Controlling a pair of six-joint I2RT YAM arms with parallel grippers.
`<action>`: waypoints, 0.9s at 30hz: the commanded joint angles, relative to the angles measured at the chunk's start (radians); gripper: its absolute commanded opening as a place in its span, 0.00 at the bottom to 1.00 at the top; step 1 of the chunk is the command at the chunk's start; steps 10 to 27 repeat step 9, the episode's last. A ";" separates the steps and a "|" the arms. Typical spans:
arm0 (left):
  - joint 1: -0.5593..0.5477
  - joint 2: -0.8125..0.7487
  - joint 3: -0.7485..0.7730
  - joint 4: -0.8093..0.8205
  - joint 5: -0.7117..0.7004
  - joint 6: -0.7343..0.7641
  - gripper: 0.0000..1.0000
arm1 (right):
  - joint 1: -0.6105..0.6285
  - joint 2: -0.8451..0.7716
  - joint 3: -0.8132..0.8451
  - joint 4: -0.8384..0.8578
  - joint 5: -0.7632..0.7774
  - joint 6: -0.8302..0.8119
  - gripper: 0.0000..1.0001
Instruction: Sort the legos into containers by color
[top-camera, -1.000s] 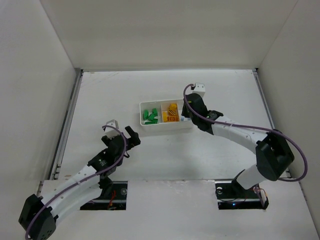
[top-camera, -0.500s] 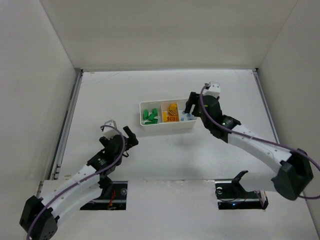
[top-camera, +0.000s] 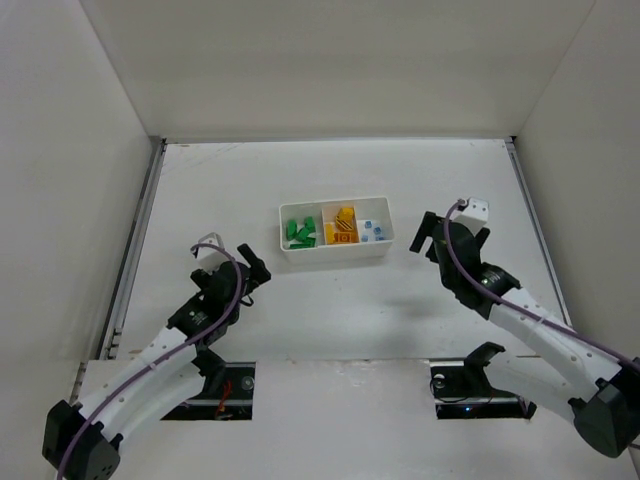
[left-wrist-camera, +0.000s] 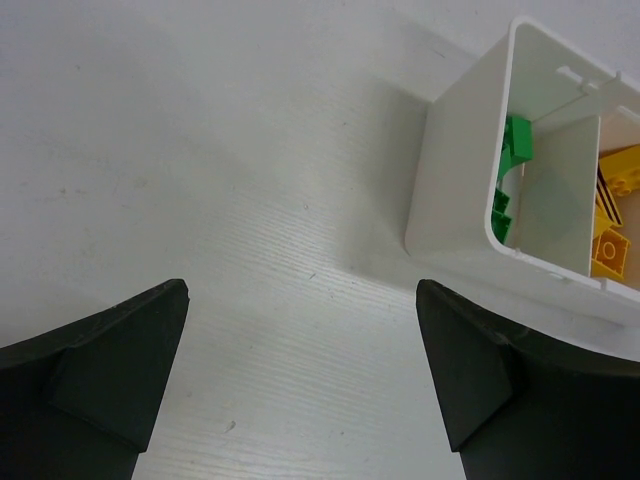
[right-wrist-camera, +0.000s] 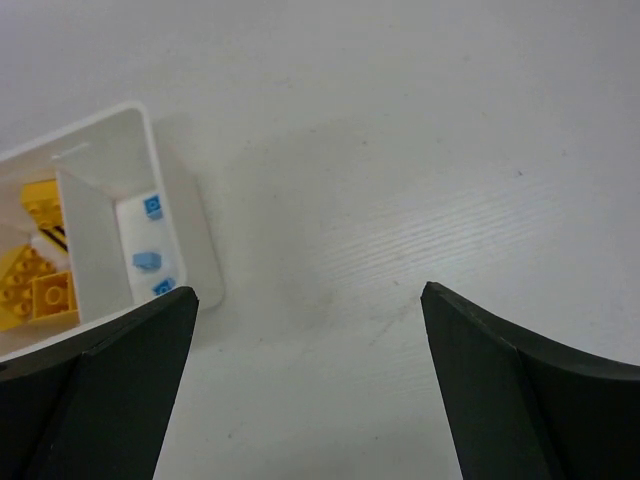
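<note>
Three colours sit in three compartments of the white tray (top-camera: 335, 252) near the middle of the table (top-camera: 330, 320): the green legos (top-camera: 299, 234) in the left one, the yellow-orange legos (top-camera: 342, 228) in the middle, the pale blue legos (top-camera: 372, 231) in the right. No loose brick shows on the bare surface in any view (though each arm hides the patch beneath it), so the sorting looks all but finished. The step in hand is, I judge, a clean retreat and a last check. The right gripper (top-camera: 425, 236) hangs just to the right of the tray, apart from it, jaws spread wide with nothing between them — its wrist camera sees the blue compartment at the lower left and bare table ahead. The left gripper (top-camera: 252, 270) is off the tray's near-left corner, not touching it, equally wide and empty. To do this well, draw each arm back on a line leading away from the tray wall — wide fingers could clip the thin rim and spill the bricks. Go slowly enough that the covered patches can be checked for a stray piece.
</note>
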 joint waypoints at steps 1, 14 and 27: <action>0.006 -0.010 0.049 -0.029 0.010 -0.027 1.00 | -0.028 -0.039 0.007 -0.040 0.013 0.042 1.00; -0.003 0.043 0.062 0.027 0.041 -0.002 1.00 | -0.039 -0.067 -0.033 0.130 -0.088 -0.024 1.00; -0.003 0.043 0.062 0.027 0.041 -0.002 1.00 | -0.039 -0.067 -0.033 0.130 -0.088 -0.024 1.00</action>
